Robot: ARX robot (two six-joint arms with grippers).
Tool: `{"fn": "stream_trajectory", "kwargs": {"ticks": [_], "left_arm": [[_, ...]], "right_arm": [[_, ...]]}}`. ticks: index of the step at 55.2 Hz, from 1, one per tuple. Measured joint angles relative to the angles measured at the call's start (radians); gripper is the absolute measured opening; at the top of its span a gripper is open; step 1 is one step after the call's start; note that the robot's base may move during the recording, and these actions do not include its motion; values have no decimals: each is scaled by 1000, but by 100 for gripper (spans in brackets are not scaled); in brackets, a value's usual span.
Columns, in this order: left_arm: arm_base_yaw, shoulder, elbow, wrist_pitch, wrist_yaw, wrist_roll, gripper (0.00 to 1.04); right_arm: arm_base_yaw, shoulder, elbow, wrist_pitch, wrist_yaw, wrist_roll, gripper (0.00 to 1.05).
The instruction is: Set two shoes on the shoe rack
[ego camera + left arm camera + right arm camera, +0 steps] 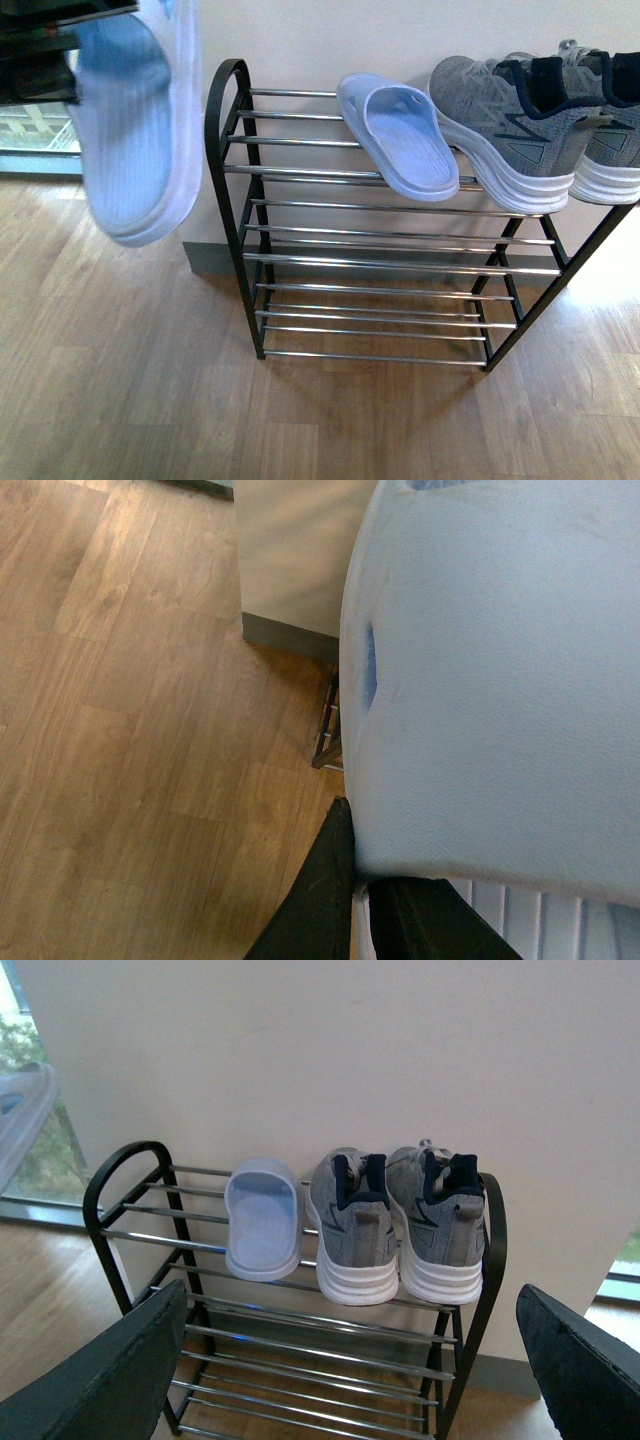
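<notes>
Where the front view looks ahead, two grey sneakers [520,130] sit on the shoe rack's [225,150] top tier beside a blue slipper [400,135]. Left wrist: left hand [365,900] grips a second slipper [500,680]. Right wrist: right hand [340,1380] spread wide.

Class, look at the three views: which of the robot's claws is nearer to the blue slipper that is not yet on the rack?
Left. The left claw holds that blue slipper beside the rack. The right claw is open, facing the rack from farther away.

Right sneaker [610,150]: we saw it cut off by the front view's edge.
Held slipper [135,120]: we saw its top cropped.
</notes>
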Motion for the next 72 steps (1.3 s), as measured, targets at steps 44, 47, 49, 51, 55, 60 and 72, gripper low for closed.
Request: {"fn": "stream_trajectory", "kwargs": {"ticks": [44, 47, 49, 51, 55, 60, 72], "left_arm": [[-102, 797, 1028, -403, 18, 110, 2], [-108, 840, 1096, -433, 13, 122, 2], [-111, 868, 1141, -452, 6, 126, 2], [-112, 893, 1187, -476, 3, 128, 2], [-112, 935, 1260, -511, 0, 135, 2], [-108, 963, 1309, -526, 3, 137, 3], [-106, 964, 1320, -529, 12, 133, 44]], "right_arm": [[0, 0, 0, 0, 0, 0, 95], [0, 0, 0, 0, 0, 0, 95], [0, 0, 0, 0, 0, 0, 95], [0, 0, 0, 0, 0, 0, 95], [0, 0, 0, 0, 0, 0, 95], [0, 0, 0, 0, 0, 0, 95], [0, 0, 0, 0, 0, 0, 95]]}}
